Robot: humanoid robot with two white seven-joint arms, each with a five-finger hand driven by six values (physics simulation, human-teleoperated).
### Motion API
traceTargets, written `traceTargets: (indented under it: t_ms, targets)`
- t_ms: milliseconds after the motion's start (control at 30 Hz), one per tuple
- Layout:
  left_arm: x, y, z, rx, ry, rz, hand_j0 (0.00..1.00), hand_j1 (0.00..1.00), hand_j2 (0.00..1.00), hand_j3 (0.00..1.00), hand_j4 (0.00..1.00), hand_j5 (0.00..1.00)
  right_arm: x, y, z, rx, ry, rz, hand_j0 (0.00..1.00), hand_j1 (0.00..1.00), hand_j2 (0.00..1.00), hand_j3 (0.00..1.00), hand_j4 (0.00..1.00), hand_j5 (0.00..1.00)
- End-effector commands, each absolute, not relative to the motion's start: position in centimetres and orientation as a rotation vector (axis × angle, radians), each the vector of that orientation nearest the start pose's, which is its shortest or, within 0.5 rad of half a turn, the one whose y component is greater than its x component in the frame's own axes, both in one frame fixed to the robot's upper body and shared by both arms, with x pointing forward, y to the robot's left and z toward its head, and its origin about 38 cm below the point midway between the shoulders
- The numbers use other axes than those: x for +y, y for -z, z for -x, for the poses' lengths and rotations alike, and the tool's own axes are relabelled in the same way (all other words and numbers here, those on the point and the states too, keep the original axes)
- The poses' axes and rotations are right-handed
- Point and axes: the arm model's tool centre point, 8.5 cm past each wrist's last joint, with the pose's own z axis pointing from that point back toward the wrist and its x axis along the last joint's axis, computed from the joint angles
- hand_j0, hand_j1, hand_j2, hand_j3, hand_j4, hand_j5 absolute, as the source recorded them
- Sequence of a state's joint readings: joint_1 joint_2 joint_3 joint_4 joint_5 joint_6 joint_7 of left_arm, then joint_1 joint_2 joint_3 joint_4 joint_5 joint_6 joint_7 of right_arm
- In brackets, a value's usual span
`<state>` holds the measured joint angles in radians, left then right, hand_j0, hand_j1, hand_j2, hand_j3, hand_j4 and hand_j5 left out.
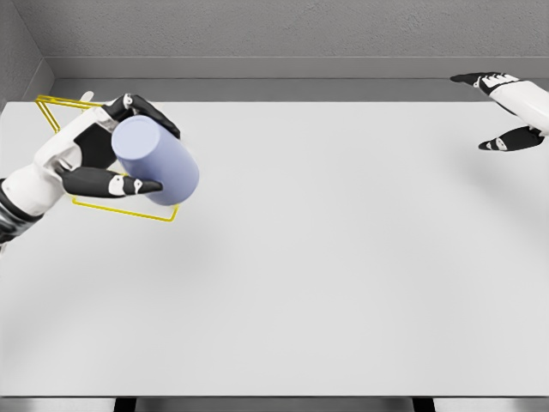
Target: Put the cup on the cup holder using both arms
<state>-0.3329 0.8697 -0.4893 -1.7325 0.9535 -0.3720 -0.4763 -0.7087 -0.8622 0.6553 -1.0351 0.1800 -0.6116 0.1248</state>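
Cup, pale blue cylinder, gripped tilted in my left fingers over yellow wire cup holder; upright it before lowering. Right fingers spread, empty.

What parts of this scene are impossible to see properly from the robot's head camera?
- Yellow wire holder: the left robot hand and the cup cover its middle, so its full shape is hidden.
- Cup: whether it touches the holder or table cannot be told.
- Right robot hand: cut off by the picture's right edge; only fingers and part of the palm show.
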Motion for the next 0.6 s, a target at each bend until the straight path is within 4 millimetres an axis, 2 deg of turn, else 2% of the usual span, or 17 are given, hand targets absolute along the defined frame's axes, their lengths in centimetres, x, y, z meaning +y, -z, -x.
traceTargets:
  t_ms: [0, 167, 567]
  targets:
    - [30.6, -25.6, -37.4, -1.842, 0.775, 0.689, 0.36, 0.36, 0.36, 0.36, 0.36, 0.36, -42.3, -22.4, -47.3, -1.604, -1.438, 0.606, 1.0, 1.0, 1.0, 1.0, 1.0, 1.0]
    - [31.7, -26.7, -37.6, -1.849, 0.768, 0.667, 0.36, 0.36, 0.36, 0.36, 0.36, 0.36, -42.3, -22.5, -47.3, -1.604, -1.438, 0.609, 1.0, 1.0, 1.0, 1.0, 1.0, 1.0]
    - [33.2, -25.5, -38.6, -1.825, 0.731, 0.608, 0.36, 0.36, 0.36, 0.36, 0.36, 0.36, -42.5, -22.8, -47.4, -1.616, -1.422, 0.616, 1.0, 1.0, 1.0, 1.0, 1.0, 1.0]
